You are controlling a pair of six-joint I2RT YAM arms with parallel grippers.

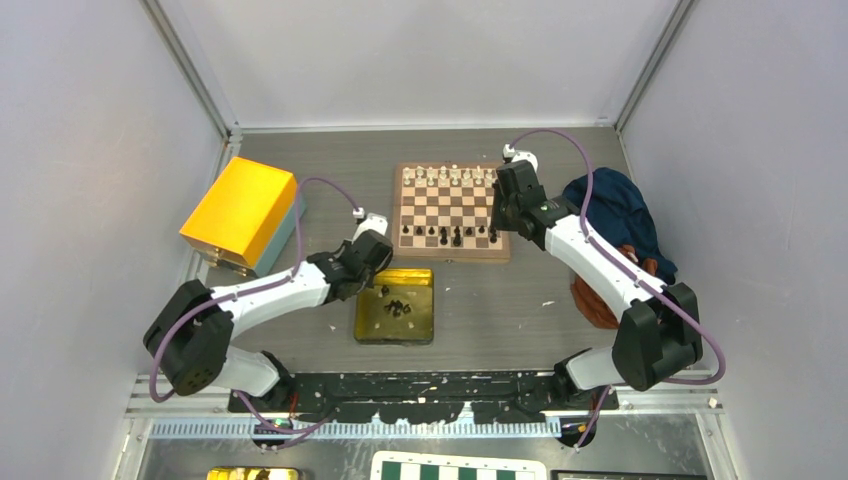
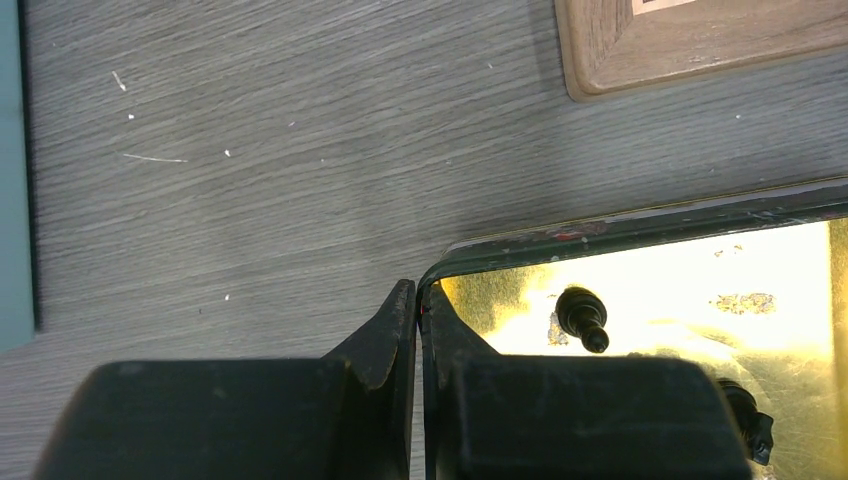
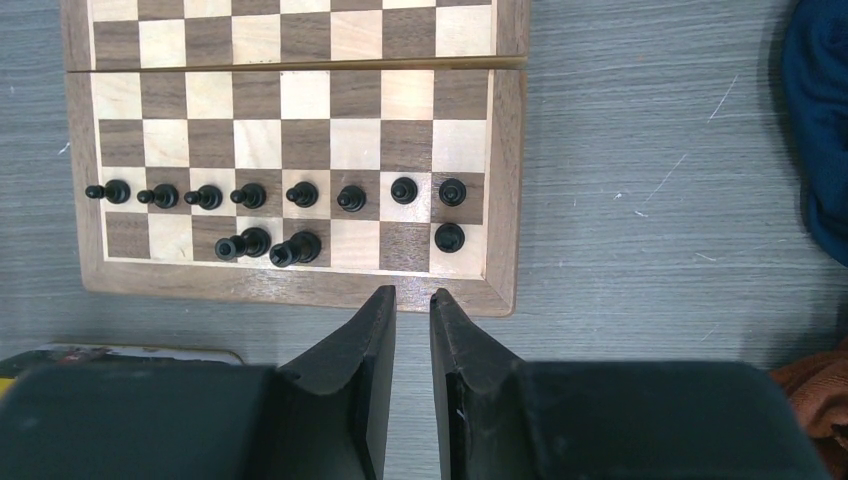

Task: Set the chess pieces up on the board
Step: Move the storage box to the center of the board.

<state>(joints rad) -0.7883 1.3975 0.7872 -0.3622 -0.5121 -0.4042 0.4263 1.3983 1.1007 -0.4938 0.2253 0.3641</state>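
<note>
Right hand [image 3: 412, 296], narrowly parted and empty, hangs over the board [image 3: 250, 285] rim; left hand [image 2: 417, 296], closed, sits at the tray [image 2: 640, 225] corner near loose chess pieces [image 2: 581, 316].

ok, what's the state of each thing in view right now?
board: unfolded flat, partly set.
black pawns: all eight standing in their row.
back-row pieces: only three placed.
white pieces: standing along the far side.
tray: holds loose black pieces, one lying on its side.
left gripper: shut, tips at the tray's corner.
right gripper: slightly open, empty, near the board's rim.
</note>
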